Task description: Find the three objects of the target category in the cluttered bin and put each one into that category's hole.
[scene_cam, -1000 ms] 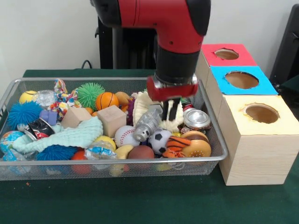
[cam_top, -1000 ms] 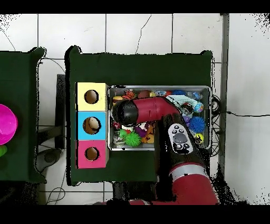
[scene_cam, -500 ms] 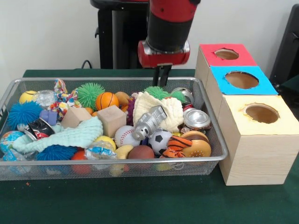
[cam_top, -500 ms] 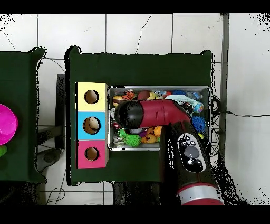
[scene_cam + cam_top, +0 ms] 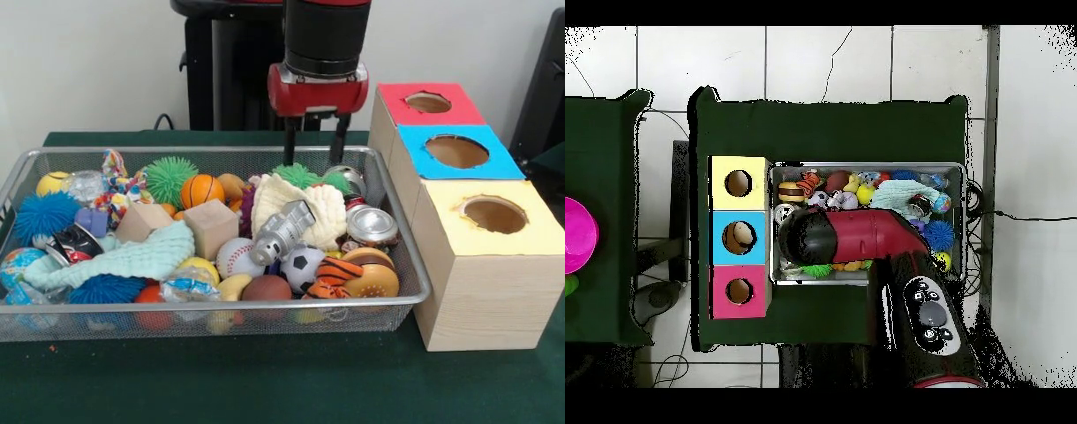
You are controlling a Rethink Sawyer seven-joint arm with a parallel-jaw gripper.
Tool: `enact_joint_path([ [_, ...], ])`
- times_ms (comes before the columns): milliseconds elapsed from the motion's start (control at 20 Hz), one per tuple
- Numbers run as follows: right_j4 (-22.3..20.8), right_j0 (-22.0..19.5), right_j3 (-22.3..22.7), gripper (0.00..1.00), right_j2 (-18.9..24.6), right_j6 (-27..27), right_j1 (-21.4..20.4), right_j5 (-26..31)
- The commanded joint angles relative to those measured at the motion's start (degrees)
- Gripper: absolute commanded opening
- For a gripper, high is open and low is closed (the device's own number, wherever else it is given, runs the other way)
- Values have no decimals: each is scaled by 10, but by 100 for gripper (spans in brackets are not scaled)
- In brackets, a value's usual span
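Note:
My gripper [image 5: 314, 161] hangs open over the back right part of the wire bin [image 5: 415, 283], above a green spiky ball [image 5: 296, 173] and a can [image 5: 350, 178]. Nothing is between its fingers. In the bin lie a soccer ball [image 5: 306, 265], a baseball [image 5: 234, 256], a small basketball [image 5: 201, 189], a brown football [image 5: 266, 288], a silver can [image 5: 372, 225], a crushed metal can [image 5: 281, 231] and a cream cloth [image 5: 322, 210]. In the overhead view the arm [image 5: 850, 234] covers the gripper and part of the bin [image 5: 865, 166].
Right of the bin stand three boxes with holes: red [image 5: 428, 102], blue [image 5: 456, 151], yellow [image 5: 494, 214]. The bin also holds a wooden block [image 5: 211, 226], a mint cloth [image 5: 132, 258], a toy burger [image 5: 371, 276], a tiger toy [image 5: 334, 272] and blue spiky balls [image 5: 42, 215].
The gripper has risen out of the bin from the cream cloth, moved toward the back rim, and its fingers have spread apart. It carries nothing.

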Motion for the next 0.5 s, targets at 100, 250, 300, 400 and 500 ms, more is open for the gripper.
enact_joint_path([
  [100,-91,10,61,100,-5,96,38,-392],
  [250,-91,20,71,100,-30,97,55,-421],
  [300,-85,19,77,100,-31,92,56,-391],
  [400,-75,23,79,100,-40,76,68,-345],
  [500,-62,23,78,100,-40,64,78,-321],
])
